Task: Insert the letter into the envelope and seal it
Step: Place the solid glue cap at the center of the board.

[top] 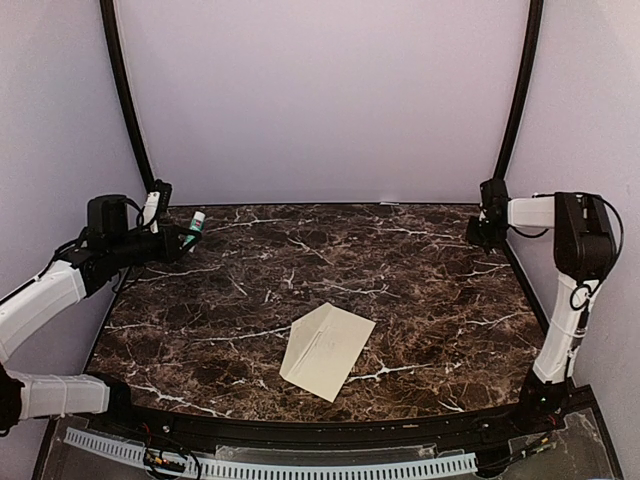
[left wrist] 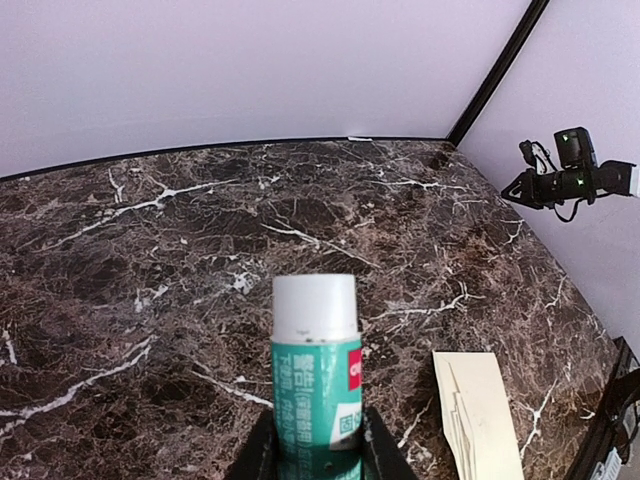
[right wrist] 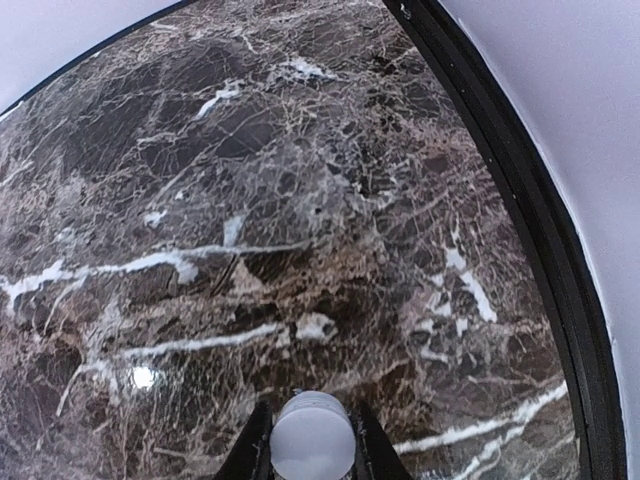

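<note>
The cream-beige paper envelope point(top: 327, 350) lies by the dark marble counter point(top: 420, 250)'s near edge, letter unseen. At the far corners, the left tool point(left wrist: 318, 452) grips a green-and-white glue stick point(left wrist: 315, 350) and the right tool point(right wrist: 310, 448) a small white cylinder point(right wrist: 311, 432) — likely kept clear for sealing.

Envelope point(top: 327, 350) front-centre on table point(top: 420, 260); glue stick point(top: 196, 228) back-left, cap point(right wrist: 312, 435) back-right.

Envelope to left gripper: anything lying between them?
Nothing: the top view shows bare marble table between the envelope and the left gripper, which holds a glue stick.
</note>
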You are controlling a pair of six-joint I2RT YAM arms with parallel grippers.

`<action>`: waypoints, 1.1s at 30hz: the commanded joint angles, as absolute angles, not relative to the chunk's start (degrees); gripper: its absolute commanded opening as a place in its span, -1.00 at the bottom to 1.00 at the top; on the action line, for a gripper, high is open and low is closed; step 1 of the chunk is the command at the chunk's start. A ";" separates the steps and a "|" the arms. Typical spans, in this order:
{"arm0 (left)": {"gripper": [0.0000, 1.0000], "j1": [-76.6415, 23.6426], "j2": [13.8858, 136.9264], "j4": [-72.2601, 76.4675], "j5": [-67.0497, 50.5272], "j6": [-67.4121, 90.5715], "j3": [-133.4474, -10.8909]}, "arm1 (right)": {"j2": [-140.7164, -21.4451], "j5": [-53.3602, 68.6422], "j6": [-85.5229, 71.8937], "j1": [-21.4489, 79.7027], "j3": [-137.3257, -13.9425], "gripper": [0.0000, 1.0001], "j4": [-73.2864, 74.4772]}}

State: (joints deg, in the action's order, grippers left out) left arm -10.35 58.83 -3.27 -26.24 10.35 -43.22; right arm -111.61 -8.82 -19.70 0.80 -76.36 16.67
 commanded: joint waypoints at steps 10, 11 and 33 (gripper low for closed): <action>-1.00 -9.59 57.00 2.50 -24.88 8.88 -40.26 | -124.19 -10.95 -17.67 -1.60 -87.45 -0.43 17.01; -1.00 -9.58 57.03 2.43 -24.68 8.88 -40.26 | -124.57 -10.81 -17.73 -1.72 -87.71 -0.41 17.19; -1.00 -10.88 54.01 -3.97 -35.75 22.56 -42.98 | -102.48 -0.91 -17.50 -1.66 -83.41 0.42 19.94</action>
State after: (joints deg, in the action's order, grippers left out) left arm -9.91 57.30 -1.54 -28.38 13.87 -41.08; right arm -112.84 -6.74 -16.19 -1.78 -85.14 21.10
